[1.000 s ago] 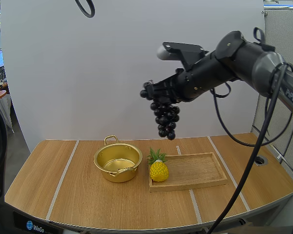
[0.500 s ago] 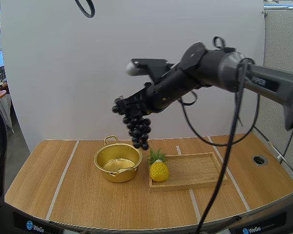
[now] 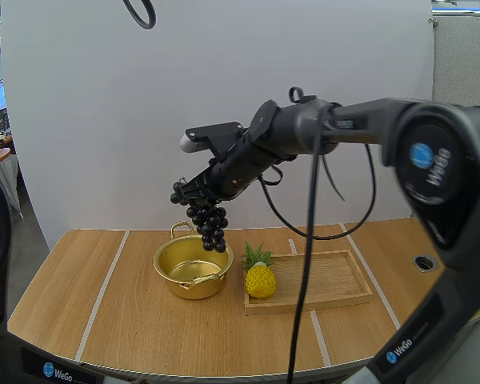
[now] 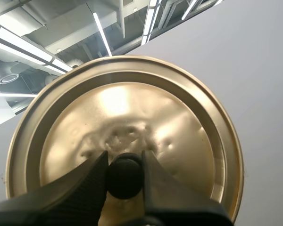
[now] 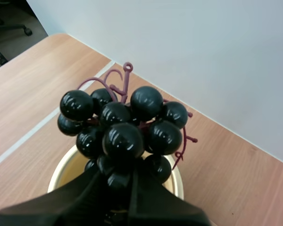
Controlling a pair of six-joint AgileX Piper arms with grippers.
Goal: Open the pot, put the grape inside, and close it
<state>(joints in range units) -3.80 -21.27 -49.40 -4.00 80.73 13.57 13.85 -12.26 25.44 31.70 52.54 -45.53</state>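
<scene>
An open golden pot point(image 3: 194, 266) stands on the wooden table, left of the tray. My right gripper point(image 3: 186, 190) is shut on a bunch of dark grapes point(image 3: 208, 219), which hangs just above the pot's far rim. In the right wrist view the grapes point(image 5: 120, 132) are pinched at their lower berries by my right gripper point(image 5: 119, 182), with the pot's rim point(image 5: 177, 180) showing underneath. In the left wrist view my left gripper point(image 4: 125, 165) is shut on the black knob point(image 4: 125, 177) of the golden lid point(image 4: 179, 127), held up off the table.
A wooden tray point(image 3: 320, 280) lies right of the pot, with a yellow toy pineapple point(image 3: 259, 274) at its left end. A round hole point(image 3: 425, 262) sits in the table at the far right. Bare tabletop stretches left of and in front of the pot.
My right arm has swung left and down with the grapes, from above the tray to just over the pot.
</scene>
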